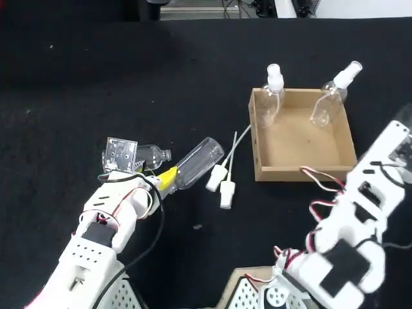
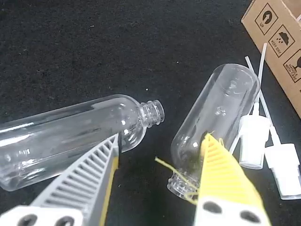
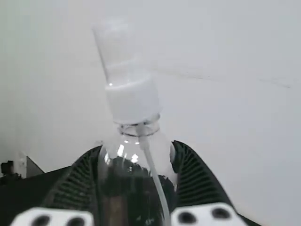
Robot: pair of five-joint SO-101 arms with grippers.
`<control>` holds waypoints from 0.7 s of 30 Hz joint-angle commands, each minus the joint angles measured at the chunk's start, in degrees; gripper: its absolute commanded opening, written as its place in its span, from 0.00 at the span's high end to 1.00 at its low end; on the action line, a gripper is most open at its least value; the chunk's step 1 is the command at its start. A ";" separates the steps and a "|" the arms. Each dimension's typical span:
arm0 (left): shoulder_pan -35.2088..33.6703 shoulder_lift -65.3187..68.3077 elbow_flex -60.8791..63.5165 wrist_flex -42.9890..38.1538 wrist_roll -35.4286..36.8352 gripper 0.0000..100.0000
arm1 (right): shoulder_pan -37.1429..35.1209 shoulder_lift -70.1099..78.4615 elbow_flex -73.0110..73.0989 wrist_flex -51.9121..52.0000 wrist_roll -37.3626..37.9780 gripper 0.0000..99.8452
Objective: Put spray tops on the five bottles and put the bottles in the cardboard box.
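Observation:
My left gripper [image 2: 161,139] hangs open low over two capless clear bottles lying on the black table. One bottle [image 2: 70,136] lies by the grey finger [image 2: 94,169]. The other bottle [image 2: 211,122] has its neck under the yellow finger [image 2: 218,174]. Two loose spray tops [image 1: 222,183] with tubes lie beside it. The cardboard box [image 1: 302,168] at the right holds two capped bottles [image 1: 271,96] [image 1: 329,100] leaning on its far wall. My right gripper [image 3: 136,157] is shut on an upright bottle [image 3: 134,155] with a white spray top [image 3: 129,96], raised at the table's right edge.
The right arm's white links [image 1: 354,219] stand in front of the box's near right corner. Black cloth [image 1: 129,77] covers the table to the left of and behind the box. The white arm bases [image 1: 251,293] sit at the near edge.

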 commanded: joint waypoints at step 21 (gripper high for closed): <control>0.48 -0.70 -0.84 -1.41 0.09 0.74 | -21.45 -25.10 9.19 30.86 -5.89 0.99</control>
